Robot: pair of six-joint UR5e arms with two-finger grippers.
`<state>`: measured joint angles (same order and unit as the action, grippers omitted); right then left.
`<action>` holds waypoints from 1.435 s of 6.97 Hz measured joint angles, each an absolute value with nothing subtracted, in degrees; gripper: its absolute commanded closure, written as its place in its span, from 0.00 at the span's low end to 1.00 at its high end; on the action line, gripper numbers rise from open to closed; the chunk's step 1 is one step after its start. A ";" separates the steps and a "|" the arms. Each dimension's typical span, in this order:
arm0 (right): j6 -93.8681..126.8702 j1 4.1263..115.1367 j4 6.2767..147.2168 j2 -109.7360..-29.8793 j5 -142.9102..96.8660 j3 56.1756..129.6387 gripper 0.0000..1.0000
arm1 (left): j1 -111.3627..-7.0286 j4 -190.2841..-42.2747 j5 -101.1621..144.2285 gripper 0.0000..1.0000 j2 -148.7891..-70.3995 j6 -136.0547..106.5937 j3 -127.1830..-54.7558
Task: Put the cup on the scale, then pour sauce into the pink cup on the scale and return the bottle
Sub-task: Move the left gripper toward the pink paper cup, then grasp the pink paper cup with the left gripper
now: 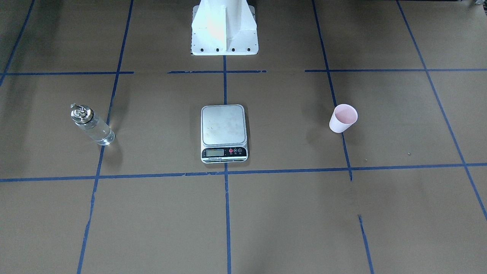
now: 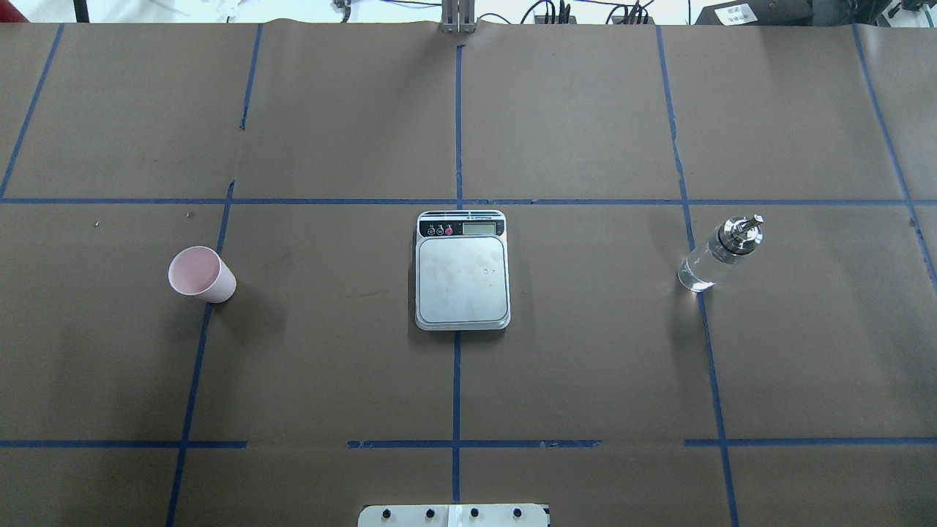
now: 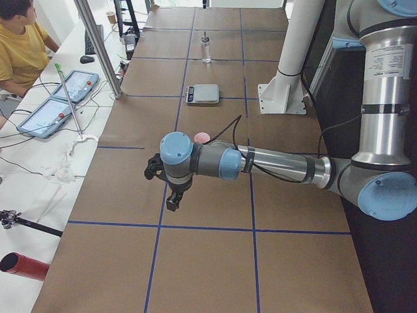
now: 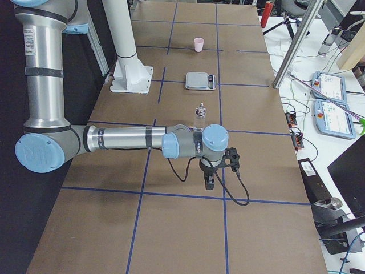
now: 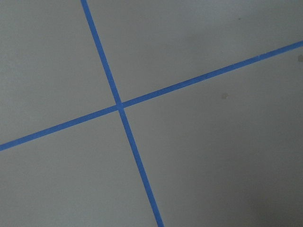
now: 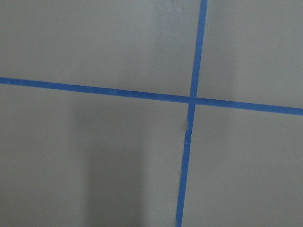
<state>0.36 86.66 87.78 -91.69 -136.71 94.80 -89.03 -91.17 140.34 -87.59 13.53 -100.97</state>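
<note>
A small pale pink cup (image 2: 201, 274) stands upright on the brown-papered bench (image 2: 585, 351), on the robot's left side, with its base on a blue tape line (image 2: 196, 351). It is well apart from the scale (image 2: 462, 272). The scale sits at the middle of the bench with its steel platform bare and its display strip on the side away from the robot. Well apart again, on the robot's right side, the clear glass bottle (image 2: 721, 252) stands upright with its metal pourer cap on top. The sauce (image 2: 699, 269) inside is colourless (its level is hard to read).

The left arm (image 3: 273, 163) stretches low over the bench towards the robot's left end. Its left hand (image 3: 171, 199) points down above the paper, apart from the cup. The right arm (image 4: 125, 138) does likewise at the other end, with the right hand (image 4: 210, 181) pointing down, apart from the bottle. Each hand shows only in a side view, and its fingers are wide open. Both wrist views show only paper and crossing tape.

A person (image 3: 23, 45) in a yellow top sits at a side table.
</note>
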 measured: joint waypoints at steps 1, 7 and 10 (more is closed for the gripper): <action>0.44 86.63 86.94 -92.05 -137.42 94.85 0.00 | -88.05 -94.15 141.09 0.00 -87.66 10.17 -101.14; 3.86 86.18 77.61 -94.94 -143.20 94.60 0.00 | -64.33 -110.61 136.08 0.00 -92.63 -25.87 -101.56; 4.22 85.41 77.54 -94.15 -142.92 93.05 0.00 | -55.09 -110.69 132.43 0.00 -97.29 -38.53 -100.07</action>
<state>4.22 85.41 77.54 -94.15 -142.92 93.05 -55.09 -110.69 132.43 -97.29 -38.53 -100.07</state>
